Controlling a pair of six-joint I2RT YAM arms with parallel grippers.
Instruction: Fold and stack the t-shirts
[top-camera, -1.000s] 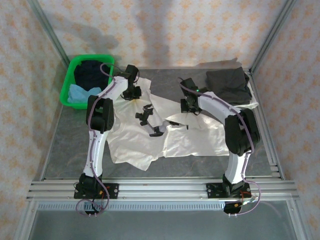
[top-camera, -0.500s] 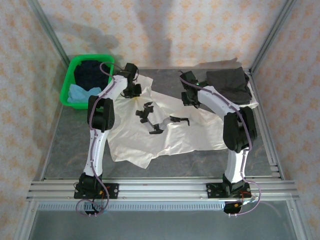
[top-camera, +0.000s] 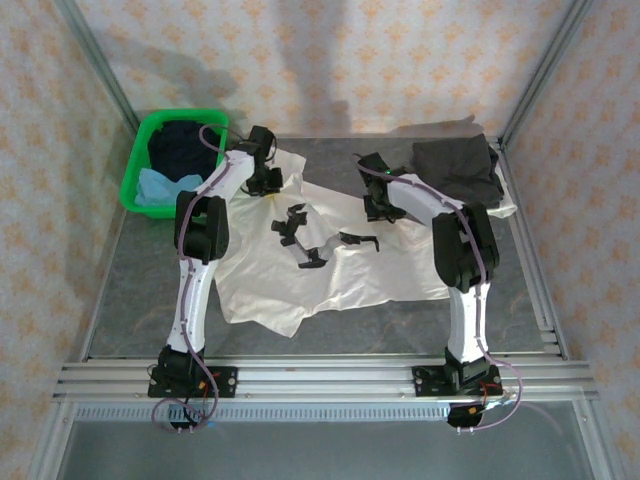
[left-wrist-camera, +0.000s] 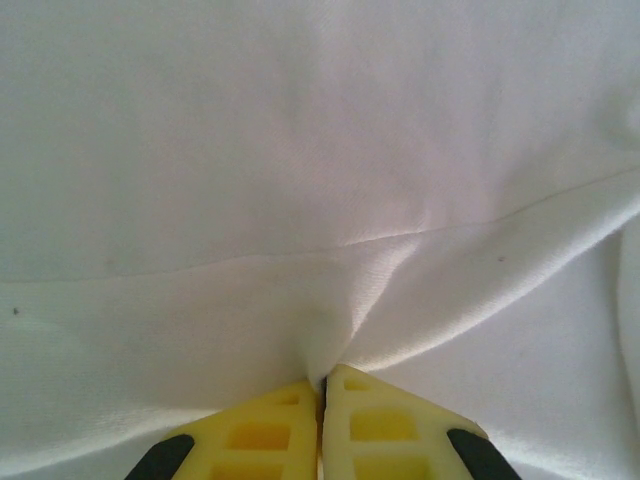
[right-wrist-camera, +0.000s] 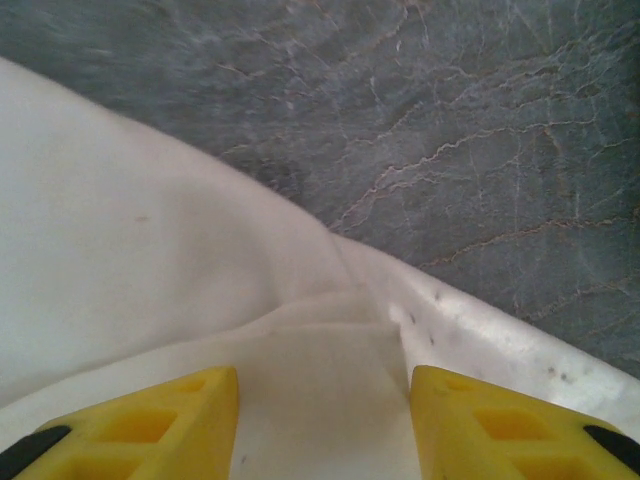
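top view high above table (top-camera: 145, 285), wrist views close on off-white t-shirt (left-wrist-camera: 300, 150)

Spread t-shirt (top-camera: 340, 270) lies across the middle of the tabletop (top-camera: 140, 290). Behind it on the right sits the folded t-shirt (top-camera: 458, 170), a little apart from it. Back left is the basket (top-camera: 185, 113), with the far bundle (top-camera: 180, 145) and the near bundle (top-camera: 160, 187) inside.

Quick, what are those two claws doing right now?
Left gripper: closed, pinching the off-white t-shirt.
Right gripper: open over the shirt's edge, holding nothing.
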